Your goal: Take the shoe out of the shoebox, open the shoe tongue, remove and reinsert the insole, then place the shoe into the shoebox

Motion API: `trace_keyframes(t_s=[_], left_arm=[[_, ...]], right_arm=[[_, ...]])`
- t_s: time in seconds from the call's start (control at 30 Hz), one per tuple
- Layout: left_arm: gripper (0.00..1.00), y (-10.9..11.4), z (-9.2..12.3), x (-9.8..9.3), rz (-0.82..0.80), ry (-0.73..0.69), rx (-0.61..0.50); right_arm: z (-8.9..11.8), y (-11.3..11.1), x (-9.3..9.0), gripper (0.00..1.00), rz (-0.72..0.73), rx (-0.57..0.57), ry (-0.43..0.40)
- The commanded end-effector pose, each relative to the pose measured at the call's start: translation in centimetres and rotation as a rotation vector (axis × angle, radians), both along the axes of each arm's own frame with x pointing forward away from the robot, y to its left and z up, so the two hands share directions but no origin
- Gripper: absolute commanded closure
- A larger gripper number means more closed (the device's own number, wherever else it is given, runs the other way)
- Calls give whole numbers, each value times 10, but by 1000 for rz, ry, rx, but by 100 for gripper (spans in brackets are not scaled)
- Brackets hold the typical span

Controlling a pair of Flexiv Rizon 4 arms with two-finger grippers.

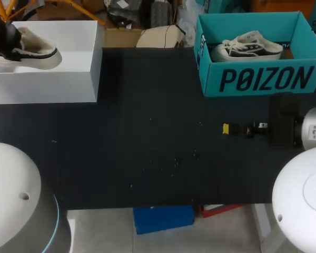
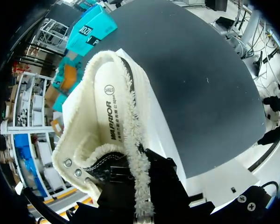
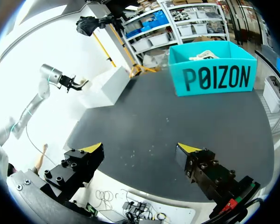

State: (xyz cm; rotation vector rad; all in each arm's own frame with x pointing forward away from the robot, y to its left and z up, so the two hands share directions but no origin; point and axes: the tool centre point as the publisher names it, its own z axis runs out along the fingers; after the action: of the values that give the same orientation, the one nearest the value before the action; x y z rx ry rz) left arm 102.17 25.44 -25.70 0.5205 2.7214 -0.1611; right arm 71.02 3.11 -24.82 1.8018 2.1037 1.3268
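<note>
The dark table (image 1: pixel 147 132) carries a white box (image 1: pixel 68 74) at its far left and a teal shoebox (image 1: pixel 263 79) at its far right. The shoebox bears large dark lettering on its front wall. The fleece-lined shoe (image 1: pixel 34 50) is held above the white box, well apart from the shoebox. A low white-and-black sneaker (image 1: pixel 247 47) lies inside the shoebox.

The left gripper (image 2: pixel 139 186) is at the front of the shoe's opening, its black fingers pinching the fleecy collar from both sides. The right gripper (image 3: pixel 141 148) hangs over the table near the shoebox, its fingers spread wide with nothing between them.

Only the left wrist view looks down into the shoe, where the pale insole (image 2: pixel 107 102) lies inside with a round stamp and a line of print. The head view shows only the shoe's side.
</note>
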Motion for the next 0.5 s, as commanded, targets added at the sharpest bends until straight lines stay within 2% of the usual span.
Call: trace_keyframes(t_s=[0.03, 0.3, 0.5], left_arm=[[100, -3, -7, 21, -3, 22, 5], [100, -7, -15, 33, -3, 41, 6], [100, -4, -33, 35, 8, 72, 2]], right_arm=[[0, -1, 0, 0, 3, 2, 3], [0, -1, 0, 0, 3, 2, 3], [0, -1, 0, 0, 3, 2, 3]])
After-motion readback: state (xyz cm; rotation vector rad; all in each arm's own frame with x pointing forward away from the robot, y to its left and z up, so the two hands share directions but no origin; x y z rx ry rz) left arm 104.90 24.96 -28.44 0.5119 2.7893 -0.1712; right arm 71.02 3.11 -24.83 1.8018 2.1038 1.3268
